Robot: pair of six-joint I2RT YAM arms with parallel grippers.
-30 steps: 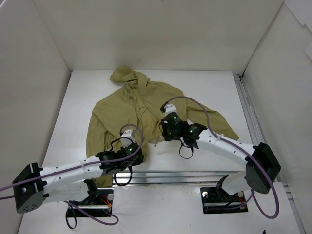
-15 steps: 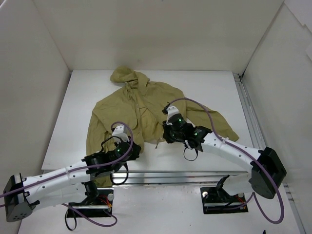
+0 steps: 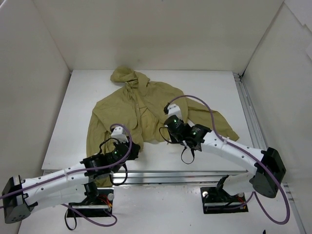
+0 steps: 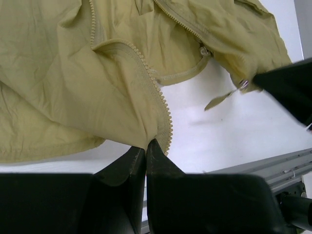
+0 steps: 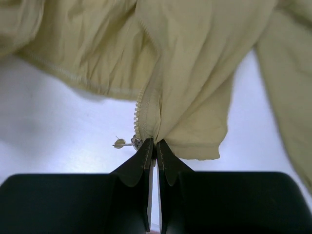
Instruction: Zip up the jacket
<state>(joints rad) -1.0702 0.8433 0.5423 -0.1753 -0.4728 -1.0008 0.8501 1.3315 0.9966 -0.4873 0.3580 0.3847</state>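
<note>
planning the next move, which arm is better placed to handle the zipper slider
Right. The right gripper is shut on the jacket hem right beside the metal slider; the left gripper pinches the other zipper edge, apart from it.

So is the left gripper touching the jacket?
Touching. The left wrist view shows the left gripper pinched shut on the bottom zipper edge of the jacket.

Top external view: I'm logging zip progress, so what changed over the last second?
The left gripper, shut on the jacket at one zipper edge of the hem, lifted a little as its arm drew back. The right gripper, shut on the other zipper edge, moved a little to the right and up. Nothing was released; hood and sleeves lie as before.
</note>
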